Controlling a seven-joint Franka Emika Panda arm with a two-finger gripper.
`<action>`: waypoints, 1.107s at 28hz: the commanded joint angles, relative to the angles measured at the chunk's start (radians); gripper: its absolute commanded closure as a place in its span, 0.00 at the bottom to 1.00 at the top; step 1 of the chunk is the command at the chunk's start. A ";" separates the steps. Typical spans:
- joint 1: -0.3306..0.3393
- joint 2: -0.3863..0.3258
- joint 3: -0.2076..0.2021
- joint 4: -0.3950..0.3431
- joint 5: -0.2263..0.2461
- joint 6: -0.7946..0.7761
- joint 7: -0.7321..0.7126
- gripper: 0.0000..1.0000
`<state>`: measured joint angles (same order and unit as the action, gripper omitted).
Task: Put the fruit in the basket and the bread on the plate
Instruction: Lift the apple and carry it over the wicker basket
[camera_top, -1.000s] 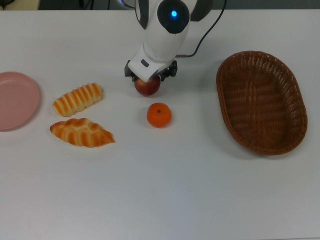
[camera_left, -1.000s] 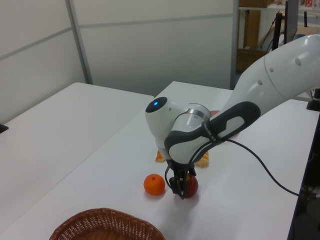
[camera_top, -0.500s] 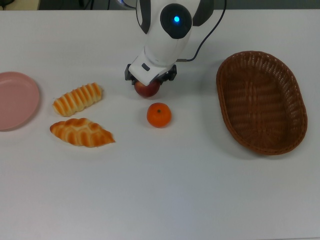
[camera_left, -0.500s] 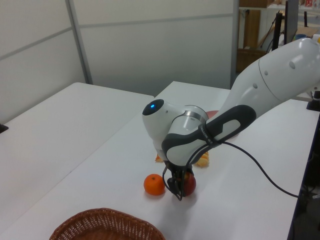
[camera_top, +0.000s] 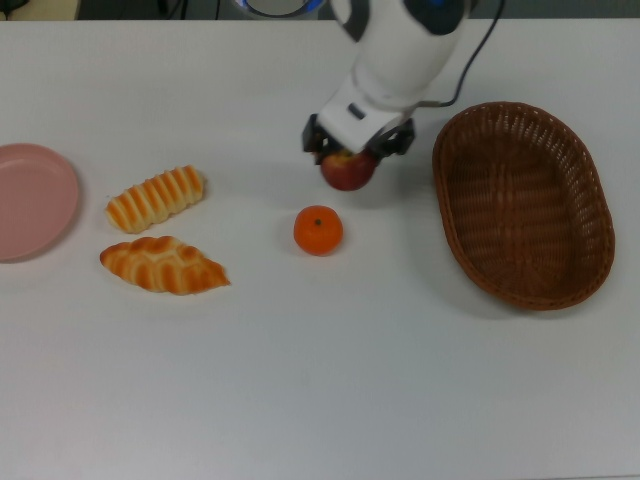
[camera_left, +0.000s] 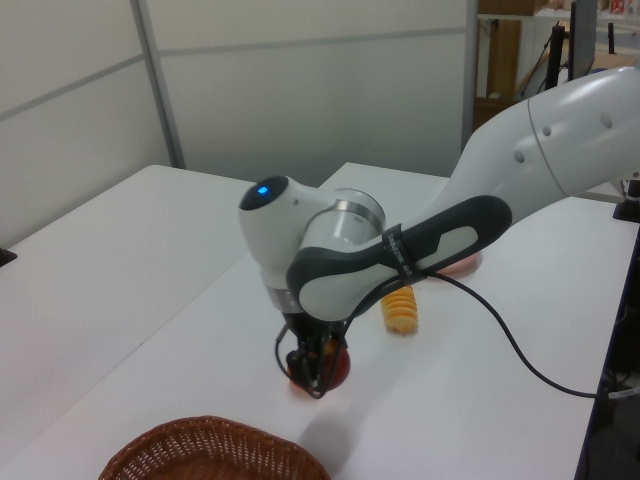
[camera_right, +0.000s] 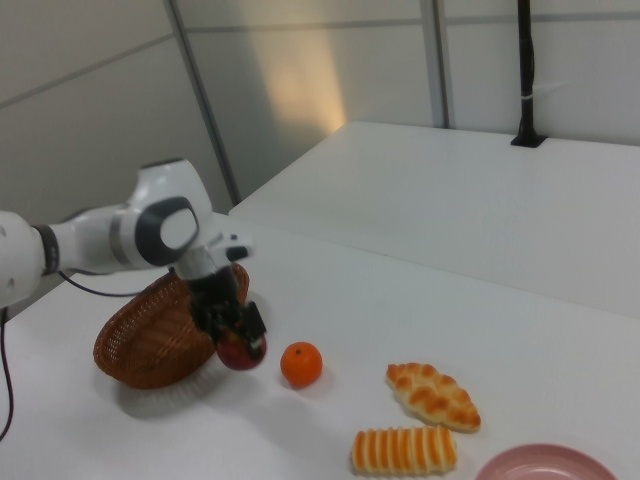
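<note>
Carrying the small dark red apple (camera_top: 347, 172) between my two fingers, I have my gripper (camera_top: 350, 160) pinched onto its upper half, and in the right view the fruit hangs clear of the white tabletop (camera_top: 320, 380) with its shadow below it. The large oval brown woven wicker basket (camera_top: 592, 190) sits off to one side of my gripper, on the top view's right, near but not yet under the apple. The bright orange mandarin (camera_top: 318, 229) rests on the table just below my gripper in the top view, close to the apple but apart from it.

My main worry is the grip: the apple is round and smooth, and I seem to hold it high rather than around its widest part, so a quick sideways swing could let it slip out and roll across the table. The second risk is the basket's raised rim; if I travel too low, the apple could knock against the wicker and be pushed from my fingers or shove the basket along. Releasing too early would drop it short of the rim.

The ridged striped golden roll (camera_top: 155, 198), the braided pointed golden loaf (camera_top: 163, 265) and the round flat pink plate (camera_top: 60, 215) lie well away on the opposite side from the basket.
</note>
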<state>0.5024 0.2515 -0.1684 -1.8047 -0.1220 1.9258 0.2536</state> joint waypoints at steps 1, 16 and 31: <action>0.004 -0.008 0.061 0.077 0.005 -0.080 0.076 1.00; 0.024 0.014 0.346 0.108 -0.048 -0.105 0.337 1.00; 0.045 0.081 0.346 0.142 -0.105 -0.106 0.417 0.00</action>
<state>0.5342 0.3153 0.1779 -1.6992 -0.1737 1.8496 0.6130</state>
